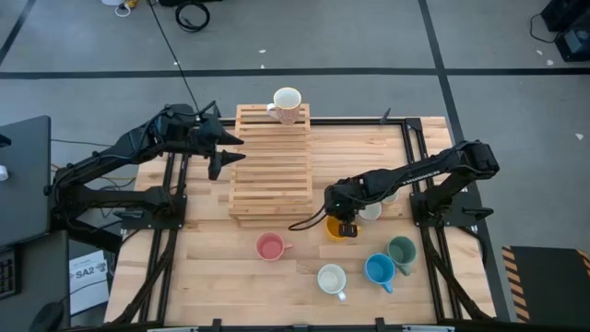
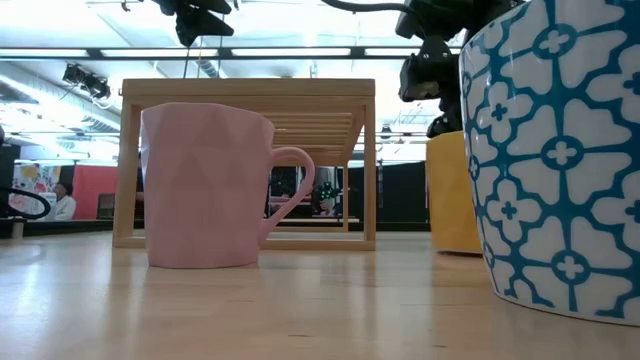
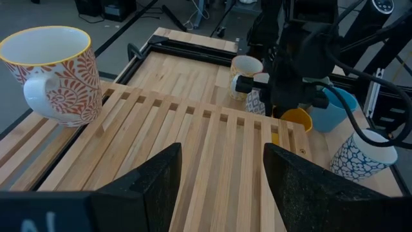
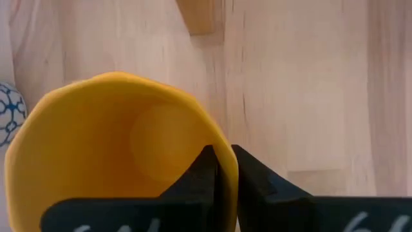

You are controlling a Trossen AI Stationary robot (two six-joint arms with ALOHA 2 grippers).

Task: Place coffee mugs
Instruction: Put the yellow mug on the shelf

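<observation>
An orange mug (image 1: 333,229) stands on the table just right of the wooden slatted rack (image 1: 272,161); my right gripper (image 1: 343,224) is shut on it from above. A white mug with an orange leaf pattern (image 1: 287,104) sits on the rack's far end, also seen as the patterned mug (image 3: 55,74) in the left wrist view. My left gripper (image 3: 219,180) hovers open above the rack's left side and holds nothing. Pink (image 1: 269,246), white-and-blue patterned (image 1: 332,278), blue (image 1: 379,269) and dark green (image 1: 402,251) mugs stand on the table's near part. My right gripper pinches the orange mug's wall at the rim (image 4: 225,153), one finger (image 4: 205,169) inside the mug and the other (image 4: 250,173) outside. The fingers come steeply from above. The mug stands upright with its base (image 2: 452,248) on the table.
A cream mug (image 1: 371,211) stands right behind the right gripper, partly under the arm. The rack's slats (image 3: 212,138) are bare apart from the patterned mug. Black frame rails (image 1: 415,148) run along the table's right side.
</observation>
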